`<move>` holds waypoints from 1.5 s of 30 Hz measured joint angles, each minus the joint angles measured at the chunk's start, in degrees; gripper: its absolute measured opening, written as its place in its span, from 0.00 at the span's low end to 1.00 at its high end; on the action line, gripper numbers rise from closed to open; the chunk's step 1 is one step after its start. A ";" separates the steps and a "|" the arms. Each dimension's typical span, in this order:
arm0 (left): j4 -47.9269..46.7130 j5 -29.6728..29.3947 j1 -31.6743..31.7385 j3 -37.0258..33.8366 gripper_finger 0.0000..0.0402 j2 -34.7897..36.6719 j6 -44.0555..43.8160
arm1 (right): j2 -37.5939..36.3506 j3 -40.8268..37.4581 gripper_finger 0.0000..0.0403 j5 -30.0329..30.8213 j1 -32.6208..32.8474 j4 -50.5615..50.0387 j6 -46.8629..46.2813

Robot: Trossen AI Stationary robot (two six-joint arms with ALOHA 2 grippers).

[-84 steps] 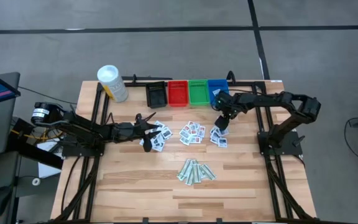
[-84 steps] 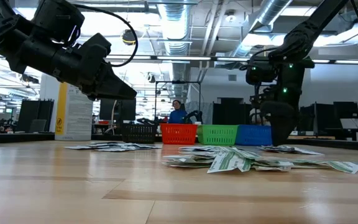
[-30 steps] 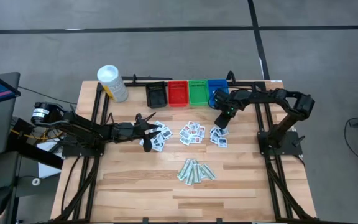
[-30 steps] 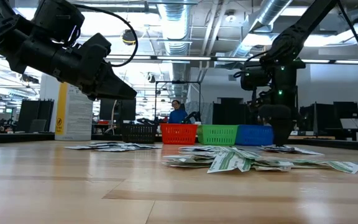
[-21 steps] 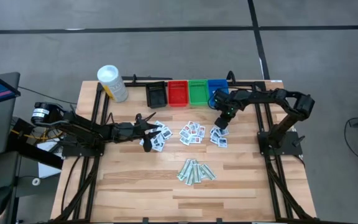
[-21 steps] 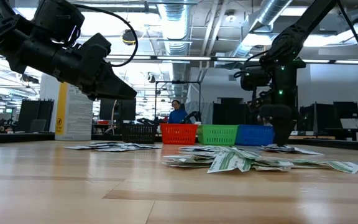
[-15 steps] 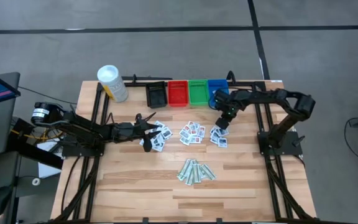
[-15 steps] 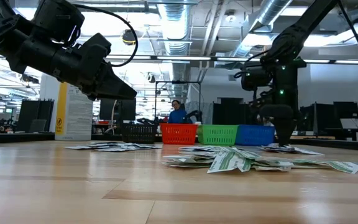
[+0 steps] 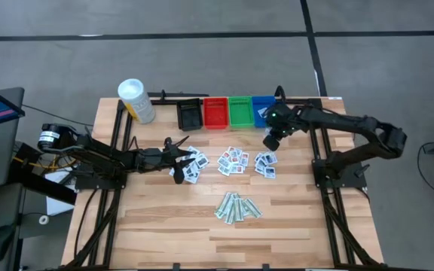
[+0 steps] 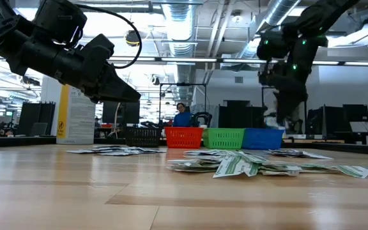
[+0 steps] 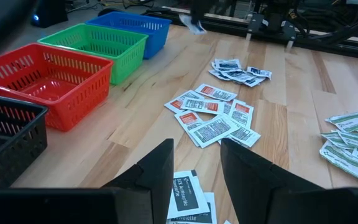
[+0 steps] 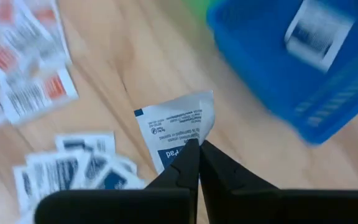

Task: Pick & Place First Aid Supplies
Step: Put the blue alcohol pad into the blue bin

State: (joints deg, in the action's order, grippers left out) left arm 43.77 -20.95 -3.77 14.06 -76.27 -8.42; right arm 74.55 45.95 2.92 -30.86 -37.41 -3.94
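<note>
The first aid supplies lie on the wooden table in heaps: dark-print packets at the left, red-print packets in the middle, blue-print packets at the right, and pale-green strips nearer the front. My right gripper hangs above the right heap, close to the blue bin, shut on one white blue-print packet. My left gripper stands open just above the left heap, touching nothing. My right gripper pinches the packet by one corner between its two fingertips. The fingers come from above, slanting down. The packet sticks out past the fingertips, lifted clear of the table and the heap below it.
A row of small bins stands at the far edge: black, red, green and blue, the blue one with a packet inside. A white canister stands at the far left. Bare wood lies along the near edge.
My right gripper has risen from the right heap and gone a little toward the far edge and the blue bin, tipping less steeply. It carries one blue-print packet, now lifted clear of the heap.
</note>
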 joint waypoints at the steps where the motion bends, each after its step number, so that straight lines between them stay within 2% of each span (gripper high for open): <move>1: 0.00 0.00 0.00 0.00 0.33 0.00 0.00 | -1.01 0.00 0.00 0.11 -0.29 1.10 0.34; 6: 0.03 0.00 0.00 0.00 0.33 0.00 0.00 | -4.25 0.07 0.01 0.28 -1.97 8.38 3.41; 10: 0.15 0.00 -0.01 0.00 0.33 0.00 0.00 | -3.88 0.09 0.00 0.35 -4.38 14.00 6.43; 17: 0.20 0.00 -0.02 0.00 0.33 -0.01 0.00 | 3.57 0.13 0.00 0.80 -9.32 18.38 9.05; 22: 0.20 0.00 0.00 0.00 0.33 0.00 0.00 | 9.85 0.13 0.00 4.70 -12.23 18.57 10.38; 25: 0.20 -0.02 0.00 0.00 0.33 0.00 0.00 | 11.44 0.13 0.00 4.65 -13.29 19.84 10.40; 45: 0.20 0.00 0.00 0.00 0.33 0.00 0.00 | 11.97 0.15 0.02 4.25 -9.66 19.81 12.06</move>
State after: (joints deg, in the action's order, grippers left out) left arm 43.97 -20.95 -3.77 14.06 -76.27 -8.43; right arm 86.52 46.11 7.17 -40.52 -17.60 8.12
